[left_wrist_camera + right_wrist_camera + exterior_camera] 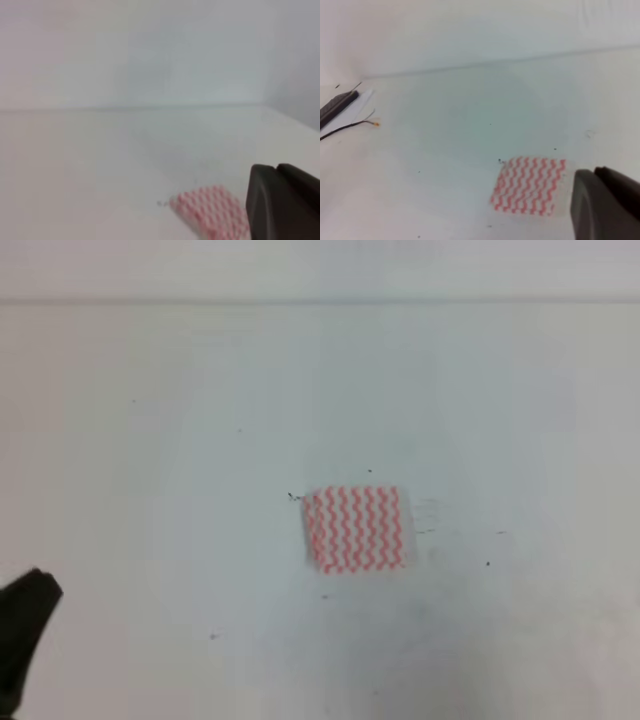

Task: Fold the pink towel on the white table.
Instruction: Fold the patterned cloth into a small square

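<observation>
Bare counter [200,440] lay open on every side of the pink towel [355,529]; only a thin dark cable [345,127] lay at its left edge.

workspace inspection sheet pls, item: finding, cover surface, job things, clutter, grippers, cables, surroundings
surface: white table, flat, a few tiny dark specks and faint scuffs.
job's things: pink towel, small wavy-striped rectangle lying flat near the middle, nothing touching it.
clutter: nothing seen near the towel.
grippers: left gripper dark, at the lower left edge of the high view, clear of the towel; right gripper shows only in its own wrist view, beside the towel; open or shut cannot be told for either.
cables: thin dark wire with an orange tip and a dark bar at the table's left side.
surroundings: plain pale wall.
</observation>
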Controlling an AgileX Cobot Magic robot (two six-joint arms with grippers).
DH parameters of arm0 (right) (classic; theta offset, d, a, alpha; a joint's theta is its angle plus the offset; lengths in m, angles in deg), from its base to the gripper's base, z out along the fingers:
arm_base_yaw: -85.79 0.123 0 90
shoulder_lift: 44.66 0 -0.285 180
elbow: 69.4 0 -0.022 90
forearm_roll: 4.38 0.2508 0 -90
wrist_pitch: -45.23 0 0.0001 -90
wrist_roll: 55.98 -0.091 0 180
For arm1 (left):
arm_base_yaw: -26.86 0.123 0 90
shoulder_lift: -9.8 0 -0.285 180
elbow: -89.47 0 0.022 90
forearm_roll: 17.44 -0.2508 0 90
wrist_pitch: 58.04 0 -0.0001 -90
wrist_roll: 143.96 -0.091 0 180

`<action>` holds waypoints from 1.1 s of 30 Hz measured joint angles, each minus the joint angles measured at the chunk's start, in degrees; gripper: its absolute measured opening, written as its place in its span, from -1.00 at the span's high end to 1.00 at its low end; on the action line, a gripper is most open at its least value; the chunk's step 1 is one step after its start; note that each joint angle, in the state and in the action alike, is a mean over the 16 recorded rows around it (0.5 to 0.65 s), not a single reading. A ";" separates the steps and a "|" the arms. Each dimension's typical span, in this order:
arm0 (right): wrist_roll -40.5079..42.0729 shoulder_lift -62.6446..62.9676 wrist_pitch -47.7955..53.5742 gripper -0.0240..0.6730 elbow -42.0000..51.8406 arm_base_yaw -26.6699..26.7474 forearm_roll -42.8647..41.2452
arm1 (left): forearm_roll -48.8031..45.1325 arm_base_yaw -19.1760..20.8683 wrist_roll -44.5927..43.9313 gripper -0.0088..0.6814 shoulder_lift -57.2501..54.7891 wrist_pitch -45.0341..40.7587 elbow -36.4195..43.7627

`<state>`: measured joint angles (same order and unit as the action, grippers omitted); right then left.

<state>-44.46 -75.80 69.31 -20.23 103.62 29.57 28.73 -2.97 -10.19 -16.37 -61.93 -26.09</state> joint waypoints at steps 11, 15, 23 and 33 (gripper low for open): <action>1.88 7.75 -13.90 0.98 14.25 0.00 2.05 | 0.36 0.01 0.00 0.99 1.33 6.07 10.84; 2.17 8.53 -17.86 0.98 17.77 0.00 2.60 | 0.27 0.00 -0.04 0.99 1.07 7.89 13.02; 2.18 8.50 -18.45 0.98 19.61 0.00 2.72 | 0.28 -0.01 -0.11 0.99 0.94 7.45 13.92; 2.18 9.03 -19.09 0.98 20.10 -0.38 -1.44 | 0.44 0.00 -0.13 0.99 1.14 7.21 13.67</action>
<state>-42.28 -66.77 50.21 -0.13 103.23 28.13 29.17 -2.97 -10.32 -15.23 -54.72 -12.42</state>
